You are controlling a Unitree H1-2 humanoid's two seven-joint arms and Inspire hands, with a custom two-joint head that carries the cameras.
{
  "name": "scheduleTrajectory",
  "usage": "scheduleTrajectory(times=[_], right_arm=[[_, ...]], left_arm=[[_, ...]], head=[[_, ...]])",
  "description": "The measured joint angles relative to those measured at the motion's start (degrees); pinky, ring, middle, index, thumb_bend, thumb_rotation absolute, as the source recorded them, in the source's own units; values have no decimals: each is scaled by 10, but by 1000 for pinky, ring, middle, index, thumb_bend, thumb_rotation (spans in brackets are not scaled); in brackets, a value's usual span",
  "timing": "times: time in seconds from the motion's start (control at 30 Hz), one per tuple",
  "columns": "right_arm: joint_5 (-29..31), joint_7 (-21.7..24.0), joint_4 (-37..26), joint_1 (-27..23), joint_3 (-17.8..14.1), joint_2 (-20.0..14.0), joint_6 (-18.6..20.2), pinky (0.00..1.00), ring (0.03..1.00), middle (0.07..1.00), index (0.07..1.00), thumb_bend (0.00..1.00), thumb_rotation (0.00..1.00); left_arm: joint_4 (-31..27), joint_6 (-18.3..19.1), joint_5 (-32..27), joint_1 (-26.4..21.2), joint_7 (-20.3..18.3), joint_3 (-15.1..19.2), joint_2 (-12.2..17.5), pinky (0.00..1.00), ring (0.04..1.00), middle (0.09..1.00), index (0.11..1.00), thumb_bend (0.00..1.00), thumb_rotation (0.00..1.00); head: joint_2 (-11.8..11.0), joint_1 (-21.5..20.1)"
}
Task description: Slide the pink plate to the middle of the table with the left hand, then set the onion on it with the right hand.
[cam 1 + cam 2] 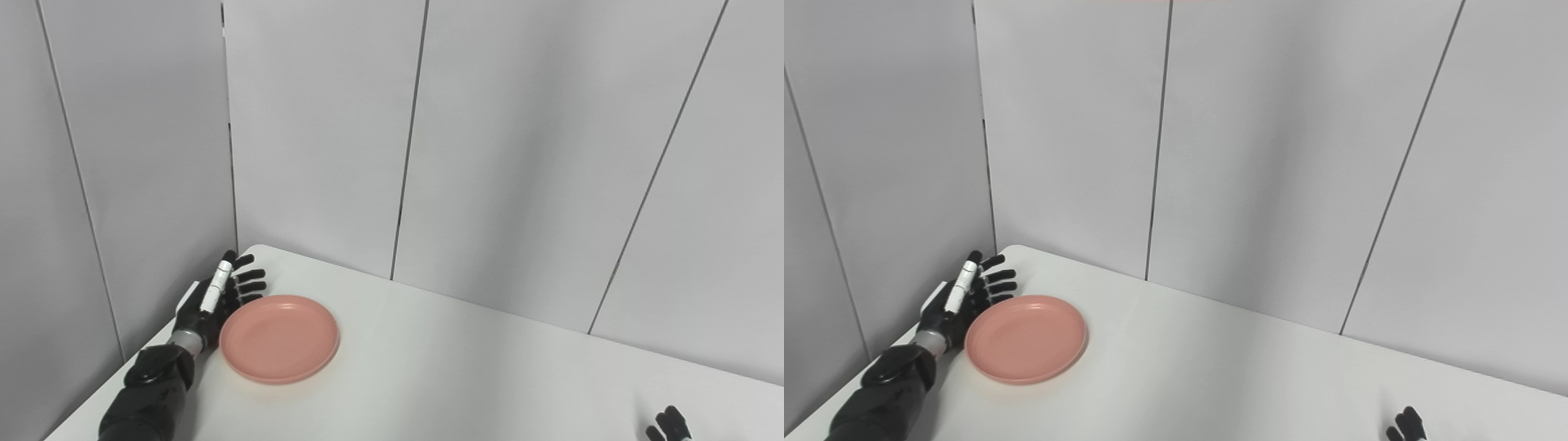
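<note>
Only fingertips of the right hand (669, 427) peek over the bottom edge, so its state cannot be told. Farther back the left hand (215, 300), fingers spread and holding nothing, stands just beside the pink plate (279, 338) at the desk's (490, 380) left corner. Plate looks light, rigid and slick; pushing its left rim should slide it.

We look at what seems a lab or test booth rather than a home: a plain white table (490, 367) stands in a corner closed in by bare grey partition panels (318, 122) with dark seams between them. A black robot hand (211, 303) rests at its left edge.
</note>
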Motion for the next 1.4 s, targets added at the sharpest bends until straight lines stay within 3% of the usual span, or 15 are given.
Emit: scheduleTrajectory(times=[0.5, 0.67, 0.97, 1.17, 1.4], right_arm=[[-6, -4, -1, 1, 1, 2, 0, 1000, 1000, 998, 1000, 722, 1000], [-8, -5, -5, 1, 1, 5, 0, 1000, 1000, 986, 994, 748, 1000], [-13, -12, -13, 5, 1, 8, 1, 1000, 1000, 962, 976, 804, 995], [-14, -16, -15, 5, 2, 8, 1, 1000, 955, 925, 923, 852, 928], [-19, -17, -19, 8, 4, 9, 1, 976, 933, 902, 891, 881, 865]], left_arm=[[-57, 9, 1, 13, -6, -23, -51, 707, 734, 758, 834, 821, 891], [-88, 12, -1, 26, -25, -33, -72, 716, 738, 757, 833, 801, 880], [-187, 65, -1, 64, -41, -68, -100, 706, 720, 743, 819, 825, 860], [-259, 123, 0, 85, -44, -90, -121, 725, 734, 748, 825, 814, 879], [-314, 182, -1, 94, -14, -94, -171, 751, 744, 750, 848, 808, 881]], head=[[11, -13], [22, -29], [39, -56], [61, -71], [89, -102]])
